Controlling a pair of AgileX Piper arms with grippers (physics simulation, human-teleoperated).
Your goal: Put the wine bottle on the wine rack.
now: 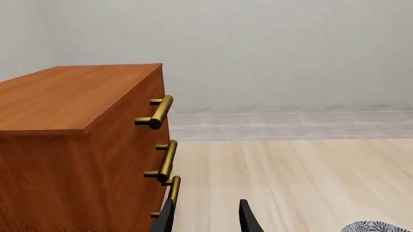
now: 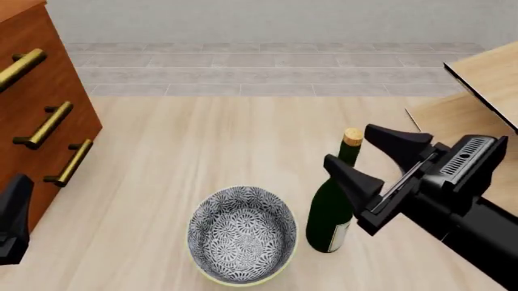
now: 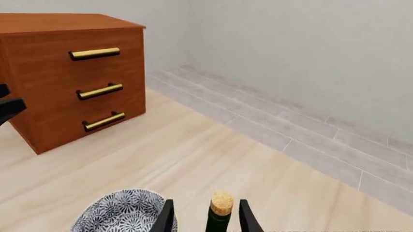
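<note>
Our right gripper (image 2: 364,154), jaws apart around the slim dark green glass wine bottle (image 2: 330,212), could topple it by closing off-centre.

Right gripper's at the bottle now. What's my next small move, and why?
Probably close the right gripper on the wine bottle. Its open fingers already straddle the neck below the cork in the right wrist view, and the bottle stands upright beside the bowl, so a neck grip looks ready before lifting toward the wine rack.

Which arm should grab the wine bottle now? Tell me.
Right. Its open pincer already straddles the wine bottle neck, cork between the fingers in the wrist view. The left pincer sits far off by the cabinet.
</note>
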